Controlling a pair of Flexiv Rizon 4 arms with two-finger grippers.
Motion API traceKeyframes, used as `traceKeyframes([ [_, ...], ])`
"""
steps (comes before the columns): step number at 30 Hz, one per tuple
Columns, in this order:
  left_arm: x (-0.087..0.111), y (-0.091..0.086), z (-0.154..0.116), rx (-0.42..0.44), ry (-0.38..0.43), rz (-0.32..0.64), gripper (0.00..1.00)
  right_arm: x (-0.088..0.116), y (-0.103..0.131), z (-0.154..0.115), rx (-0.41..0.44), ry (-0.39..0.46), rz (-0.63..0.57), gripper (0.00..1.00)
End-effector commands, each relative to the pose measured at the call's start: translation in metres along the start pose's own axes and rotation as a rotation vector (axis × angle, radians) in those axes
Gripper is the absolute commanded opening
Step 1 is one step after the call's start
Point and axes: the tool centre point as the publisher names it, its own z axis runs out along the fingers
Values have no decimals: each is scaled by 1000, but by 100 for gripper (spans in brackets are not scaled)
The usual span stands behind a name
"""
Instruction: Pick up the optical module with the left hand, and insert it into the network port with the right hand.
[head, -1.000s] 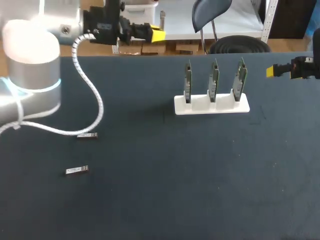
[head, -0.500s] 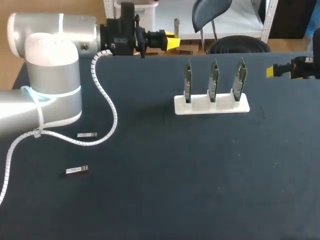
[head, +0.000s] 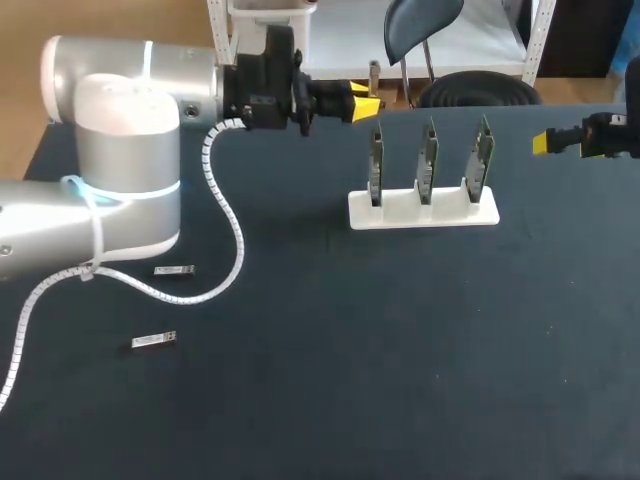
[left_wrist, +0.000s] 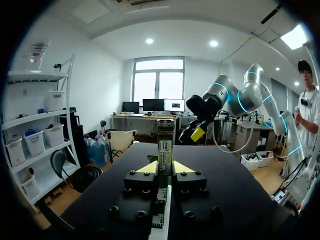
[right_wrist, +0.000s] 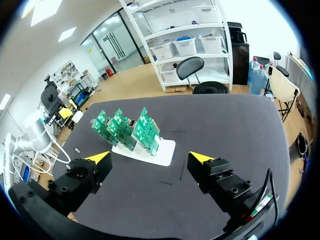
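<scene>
1. Nearest, two loose modules lie flat on the table, well to the left of the white stand and on the near side of it, one a little closer to the stand than the other.
2. The stand sits upright with three green boards slotted in a row. These presumably carry the network ports, though the ports themselves are too small to make out.
3. Level with the boards, off the stand's right end and apart from it, the right gripper hangs with its jaws wide apart and nothing between them. Its wrist view looks across at the stand.
4. Farthest, beyond the stand's left end and near the leftmost board without touching it, the left gripper is clamped on the optical module. The module is pinched between the two yellow tips and juts out past them.
5. The pick-up looks done, so the step in hand is, I judge, carrying the module towards a handover.
6. Next, the two grippers need to meet somewhere above the stand. The right jaws should close on the module's free end before the left ones let go, and the grip must keep the module straight (a skewed grip would likely spoil the insertion).
</scene>
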Motion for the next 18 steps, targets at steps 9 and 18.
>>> traceKeyframes([
  [9,10,5,13,37,11,35,0,0,2,-1,7,-1,1,100],
  [18,16,9,21,49,24,17,0,0,2,-1,7,-1,1,100],
])
